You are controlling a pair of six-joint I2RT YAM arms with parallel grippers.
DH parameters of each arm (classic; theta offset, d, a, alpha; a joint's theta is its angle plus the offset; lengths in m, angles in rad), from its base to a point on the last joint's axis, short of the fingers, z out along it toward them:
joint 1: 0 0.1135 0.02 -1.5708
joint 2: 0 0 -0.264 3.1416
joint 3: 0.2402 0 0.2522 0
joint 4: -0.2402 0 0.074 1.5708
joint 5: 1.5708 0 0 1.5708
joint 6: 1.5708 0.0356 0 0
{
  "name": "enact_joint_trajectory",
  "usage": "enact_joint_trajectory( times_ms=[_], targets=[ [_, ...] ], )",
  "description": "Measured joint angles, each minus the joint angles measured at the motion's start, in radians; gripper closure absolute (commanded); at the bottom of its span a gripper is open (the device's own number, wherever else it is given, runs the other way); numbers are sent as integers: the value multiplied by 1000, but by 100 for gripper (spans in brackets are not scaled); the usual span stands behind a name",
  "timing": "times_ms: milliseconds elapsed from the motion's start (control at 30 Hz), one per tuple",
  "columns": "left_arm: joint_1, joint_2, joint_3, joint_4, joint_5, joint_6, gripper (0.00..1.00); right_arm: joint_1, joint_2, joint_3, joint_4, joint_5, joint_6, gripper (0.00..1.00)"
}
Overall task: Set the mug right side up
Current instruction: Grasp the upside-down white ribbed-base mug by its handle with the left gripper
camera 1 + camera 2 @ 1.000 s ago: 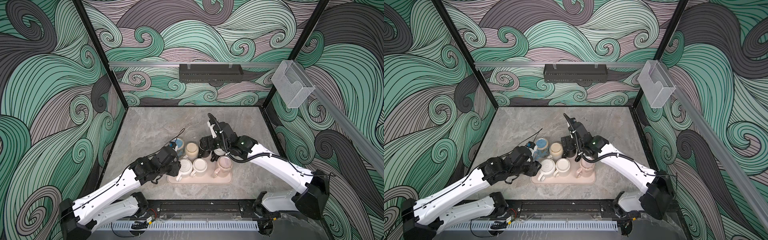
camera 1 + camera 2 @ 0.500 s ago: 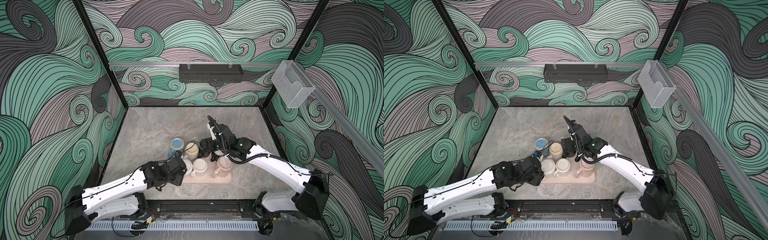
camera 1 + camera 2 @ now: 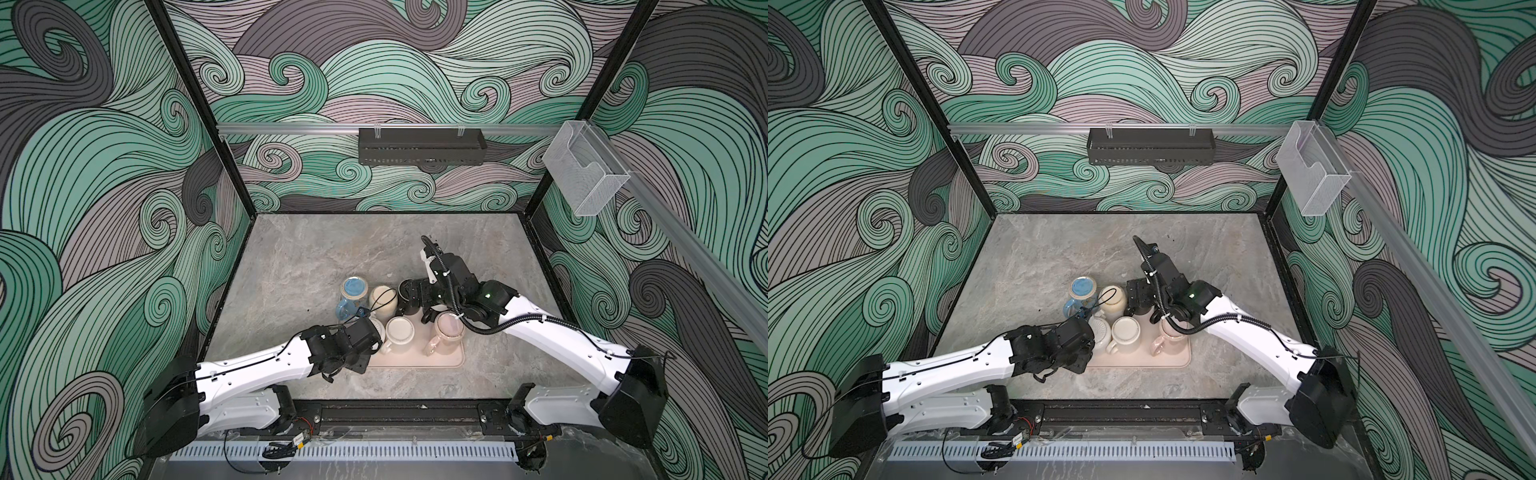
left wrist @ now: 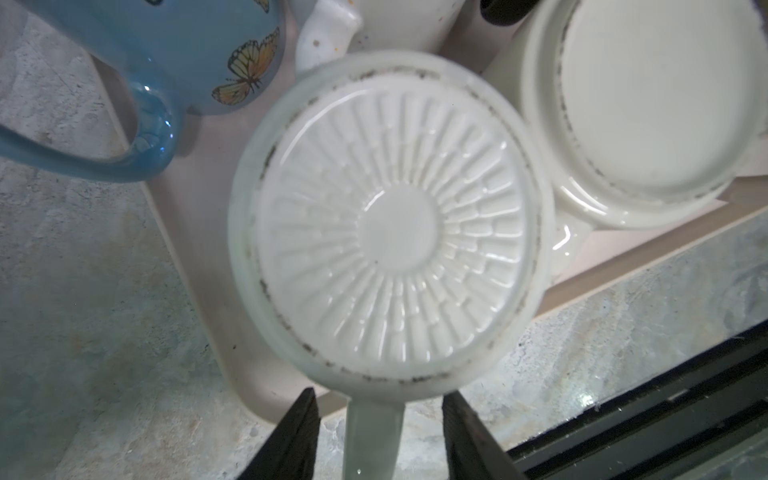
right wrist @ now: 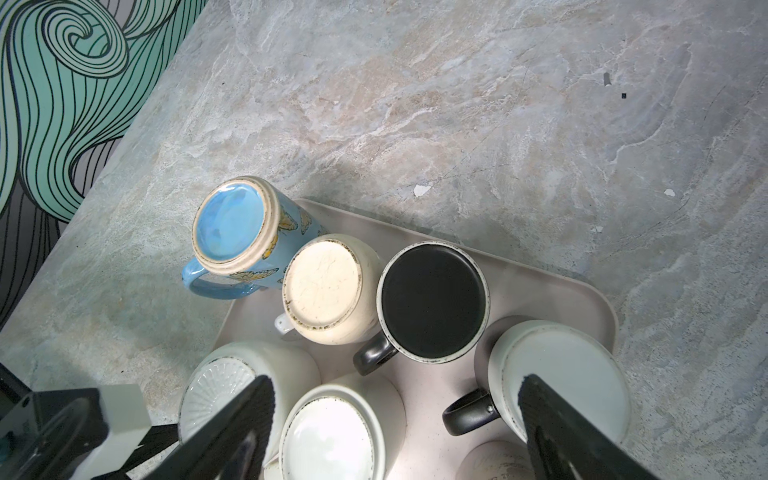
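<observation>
Inverted mug (image 4: 386, 232) on tray (image 3: 440, 359); nothing gripped.
Left fingers (image 4: 291, 444) part-spread, straddling the mug's handle (image 4: 372, 436) with gaps both sides, at the tray's 8 o'clock corner. Right fingers (image 5: 232, 419) wide, empty, above the tray's 12 o'clock edge.

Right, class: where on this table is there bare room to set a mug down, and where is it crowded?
Bare: the tabletop between the tray and the back wall, and left of the blue mug. Crowded: the tray, packed with upside-down mugs.
</observation>
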Motion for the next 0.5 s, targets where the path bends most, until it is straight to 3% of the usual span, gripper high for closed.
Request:
enact_joint_trajectory(
  times_ms=[500],
  targets=[
    [0,101,-3,31,-52,-10,63,0,-13,-14,6,40,26,9]
  ],
)
